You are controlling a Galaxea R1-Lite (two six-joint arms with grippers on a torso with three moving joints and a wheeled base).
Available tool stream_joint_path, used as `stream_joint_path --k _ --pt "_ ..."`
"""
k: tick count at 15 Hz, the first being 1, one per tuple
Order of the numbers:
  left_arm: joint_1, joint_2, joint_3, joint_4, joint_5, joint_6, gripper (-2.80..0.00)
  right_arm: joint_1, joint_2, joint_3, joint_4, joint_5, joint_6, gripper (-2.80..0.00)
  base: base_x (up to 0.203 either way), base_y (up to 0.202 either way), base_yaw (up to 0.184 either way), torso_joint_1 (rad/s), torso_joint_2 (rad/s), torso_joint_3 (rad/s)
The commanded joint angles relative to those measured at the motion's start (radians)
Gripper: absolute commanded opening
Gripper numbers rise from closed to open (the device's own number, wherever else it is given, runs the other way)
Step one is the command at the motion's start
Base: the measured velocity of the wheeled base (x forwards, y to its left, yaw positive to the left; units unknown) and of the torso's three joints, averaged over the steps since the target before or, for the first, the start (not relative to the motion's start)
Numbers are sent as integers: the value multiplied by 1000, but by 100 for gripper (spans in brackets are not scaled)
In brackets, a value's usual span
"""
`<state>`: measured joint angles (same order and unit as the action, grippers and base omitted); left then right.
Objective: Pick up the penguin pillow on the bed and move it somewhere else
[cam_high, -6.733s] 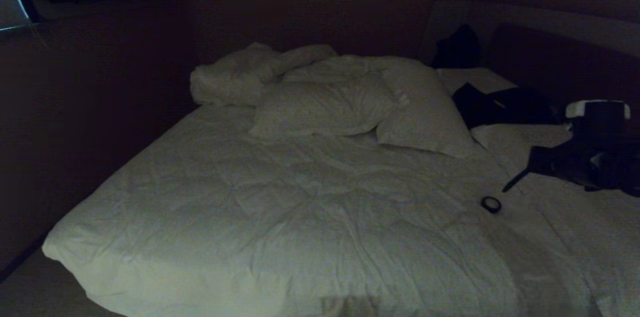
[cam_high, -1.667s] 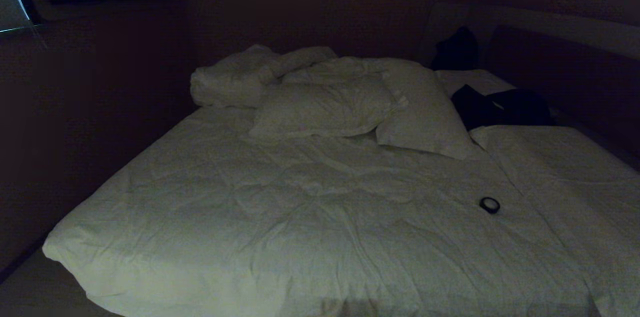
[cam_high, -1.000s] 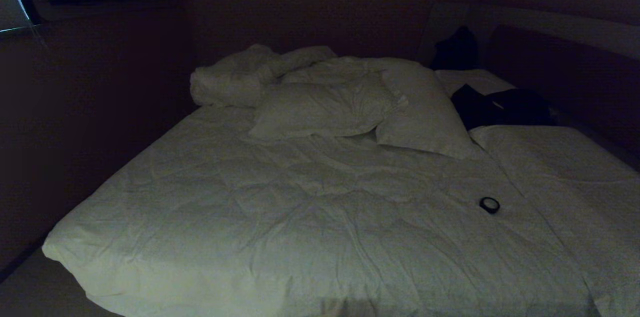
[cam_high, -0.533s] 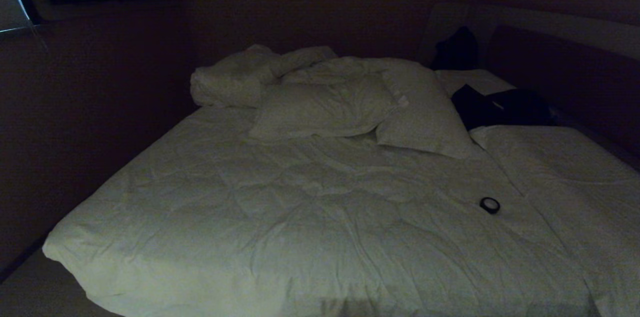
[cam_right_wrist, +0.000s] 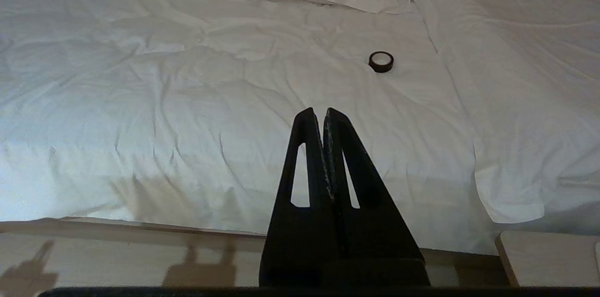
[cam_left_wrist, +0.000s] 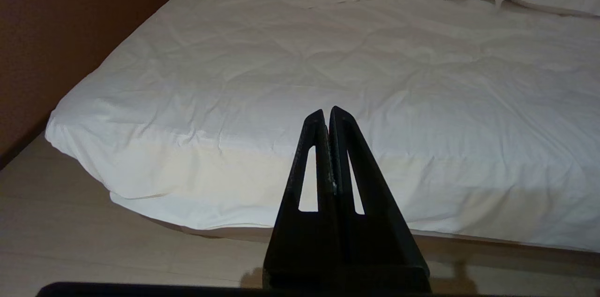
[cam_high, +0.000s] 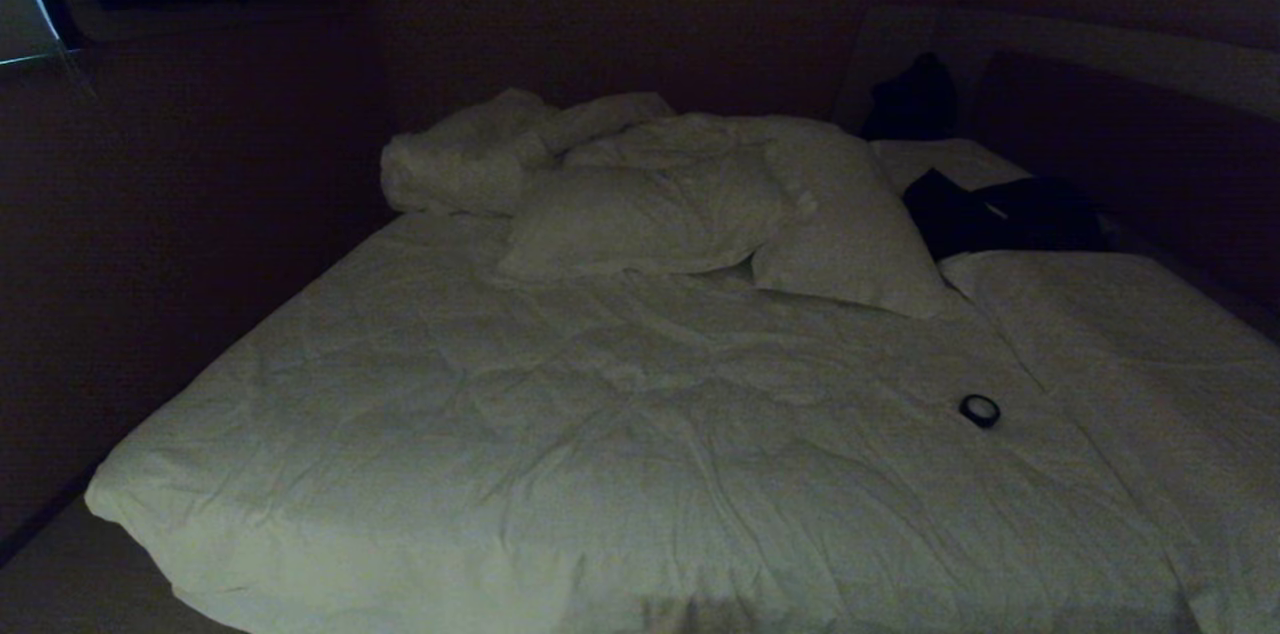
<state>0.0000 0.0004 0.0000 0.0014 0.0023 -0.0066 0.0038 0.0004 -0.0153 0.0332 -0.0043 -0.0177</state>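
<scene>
Left gripper (cam_left_wrist: pixel 326 112) and right gripper (cam_right_wrist: pixel 318 113) both pressed together, empty, short of the bed (cam_high: pixel 560 434). Tape roll (cam_right_wrist: pixel 380 61) on duvet.

Wrinkled matt cloth bed (cam_high: pixel 600 434), seemingly quilted

Dim room – dark wall (cam_high: pixel 620 4) behind, pale wood floor (cam_left_wrist: pixel 70 236), lit window sliver (cam_high: pixel 20 14) far left.
</scene>
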Motion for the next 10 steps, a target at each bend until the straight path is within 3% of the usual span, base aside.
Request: stream_joint_path --k 1,10 --pt "0 0 2 0 1 -1 -280 1 1 0 1 0 -1 -280 0 0 0 0 0 0" --pt "0 0 2 0 1 -1 -280 1 1 0 1 0 -1 -280 0 0 0 0 0 0"
